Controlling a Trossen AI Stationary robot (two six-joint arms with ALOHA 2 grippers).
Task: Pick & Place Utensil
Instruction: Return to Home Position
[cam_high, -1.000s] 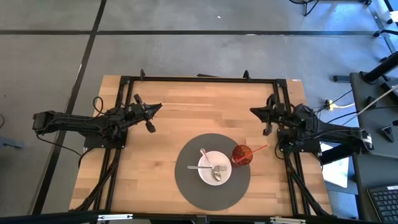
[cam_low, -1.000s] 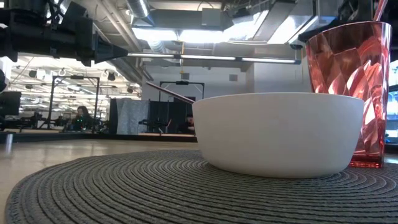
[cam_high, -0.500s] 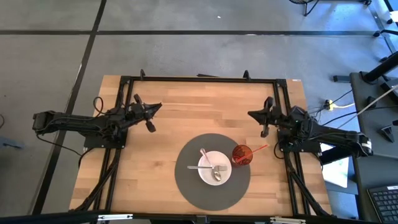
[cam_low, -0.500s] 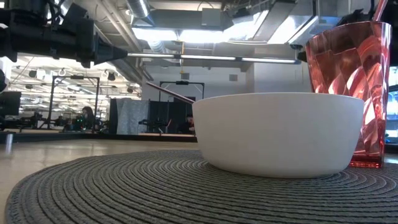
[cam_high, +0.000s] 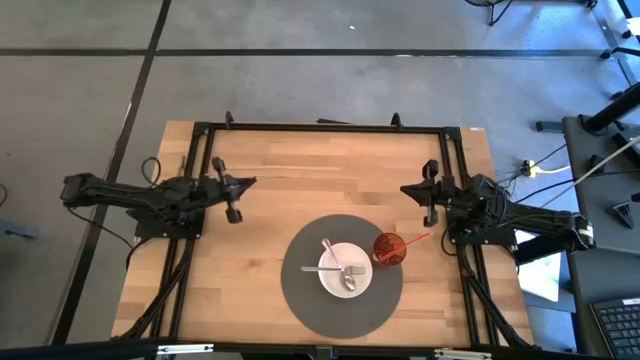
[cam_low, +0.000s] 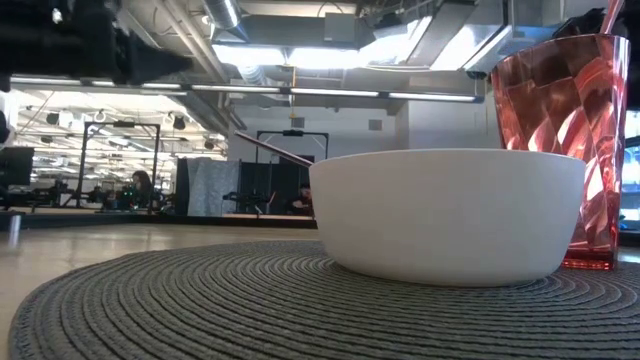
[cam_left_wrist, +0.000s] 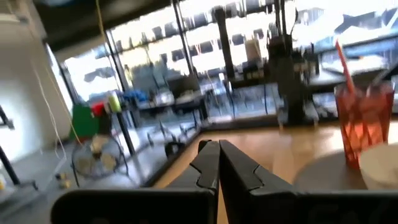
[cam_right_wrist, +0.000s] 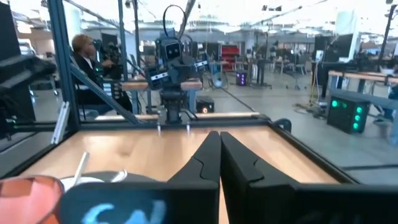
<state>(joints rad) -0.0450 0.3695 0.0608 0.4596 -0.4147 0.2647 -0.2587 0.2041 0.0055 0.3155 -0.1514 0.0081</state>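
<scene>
A white bowl (cam_high: 345, 270) stands on a round grey placemat (cam_high: 300, 295). Inside it lie a spoon (cam_high: 349, 282) and a fork (cam_high: 345, 268); one handle (cam_low: 272, 147) sticks out over the rim. A red cup (cam_high: 389, 249) with a straw stands on the mat to the bowl's right. My left gripper (cam_high: 247, 182) hovers shut over the table's left half, pointing right; the cup (cam_left_wrist: 363, 118) shows far ahead of its shut fingers (cam_left_wrist: 219, 149). My right gripper (cam_high: 405, 188) is shut over the right half, pointing left (cam_right_wrist: 219, 138).
A black frame (cam_high: 320, 127) borders the wooden table on its far, left and right sides. Bare wood lies between the two grippers, beyond the placemat. A person (cam_right_wrist: 84, 50) sits in the room behind the table.
My left gripper has shifted slightly toward the near edge, leaving the spot it had in the low view. My right gripper has also eased slightly toward the near edge. Bowl, utensils and cup have stayed put.
</scene>
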